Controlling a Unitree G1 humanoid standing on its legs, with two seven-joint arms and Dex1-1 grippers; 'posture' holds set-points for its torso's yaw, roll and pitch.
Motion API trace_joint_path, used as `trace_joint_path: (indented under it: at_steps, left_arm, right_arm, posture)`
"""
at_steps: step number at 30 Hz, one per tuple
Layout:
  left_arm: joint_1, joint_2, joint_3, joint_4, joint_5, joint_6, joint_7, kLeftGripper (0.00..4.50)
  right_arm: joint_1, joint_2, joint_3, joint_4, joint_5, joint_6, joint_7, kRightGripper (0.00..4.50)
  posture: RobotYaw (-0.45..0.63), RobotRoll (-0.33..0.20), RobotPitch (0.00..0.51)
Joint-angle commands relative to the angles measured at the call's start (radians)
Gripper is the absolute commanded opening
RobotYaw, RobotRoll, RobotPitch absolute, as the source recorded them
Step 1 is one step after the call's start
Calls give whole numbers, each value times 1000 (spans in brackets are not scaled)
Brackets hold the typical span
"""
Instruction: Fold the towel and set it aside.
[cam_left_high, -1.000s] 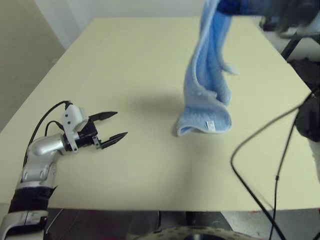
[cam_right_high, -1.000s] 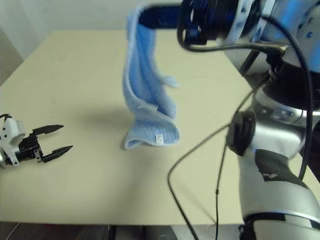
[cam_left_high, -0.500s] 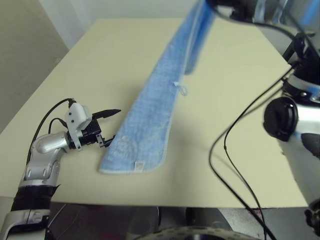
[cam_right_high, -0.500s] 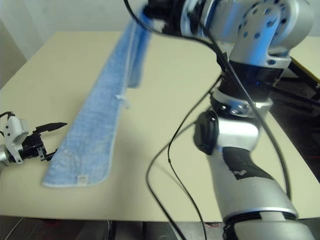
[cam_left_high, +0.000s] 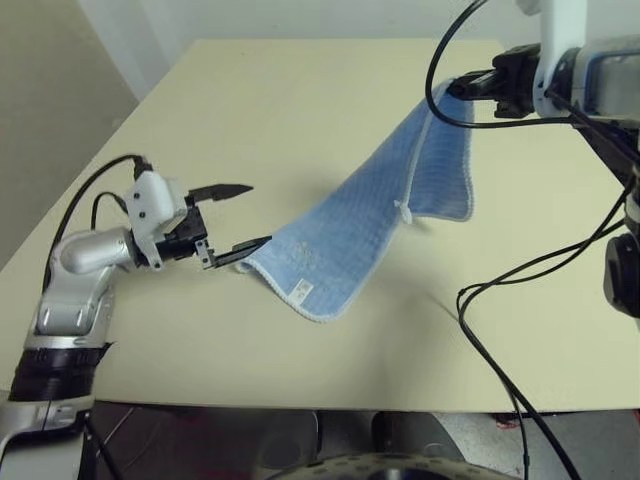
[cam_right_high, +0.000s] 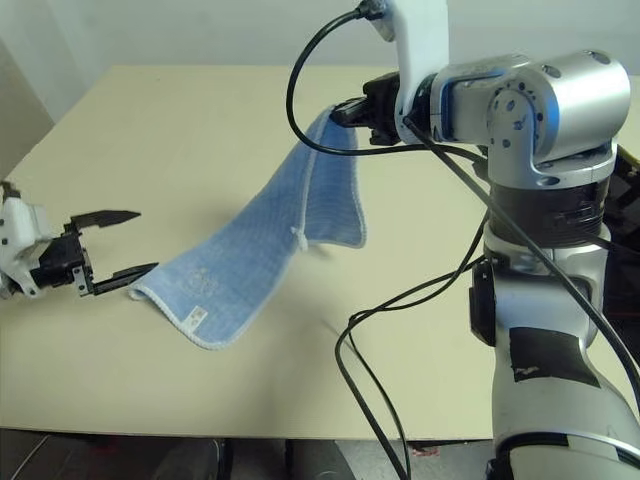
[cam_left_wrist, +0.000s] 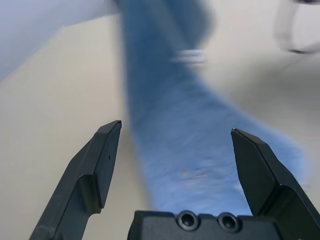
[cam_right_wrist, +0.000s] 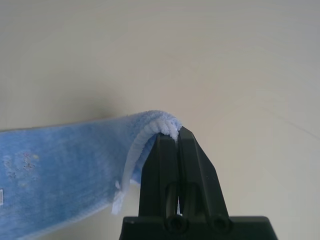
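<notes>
Towel (cam_left_high: 370, 215) hangs pinched in right gripper (cam_left_high: 462, 88) fingers, its low end just beyond left gripper (cam_left_high: 245, 215) fingers spread wide.

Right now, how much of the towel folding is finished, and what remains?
Done: the right gripper has one end of the towel pinched and raised, with the far end trailing onto the table. In hand: the left gripper, fingers open, sits at that low end without closing on it. Left: grasping that end, making the fold, and setting the towel aside.
</notes>
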Motion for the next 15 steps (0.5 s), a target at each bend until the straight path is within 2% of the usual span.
trace_joint_path:
  at_steps: [1, 6, 13, 15]
  left_arm:
    - [72, 30, -86, -52, 36, -15, -71, 4500]
    - [108, -7, -139, -40, 43, 26, -38, 4500]
    - [118, -52, -225, -53, 100, 86, 18, 4500]
    - [114, -56, -258, -56, 148, 76, 30, 4500]
  right_arm:
    - [22, 0, -2, -10, -8, -15, 7, 8]
    - [52, 8, -14, -28, -12, -15, 4, 8]
    - [78, 16, -26, -44, -14, -20, 2, 8]
    - [84, 19, -29, -45, -15, -24, 0, 8]
  posture:
    - [41, 0, 46]
    - [35, 0, 48]
    - [31, 0, 48]
    - [33, 0, 46]
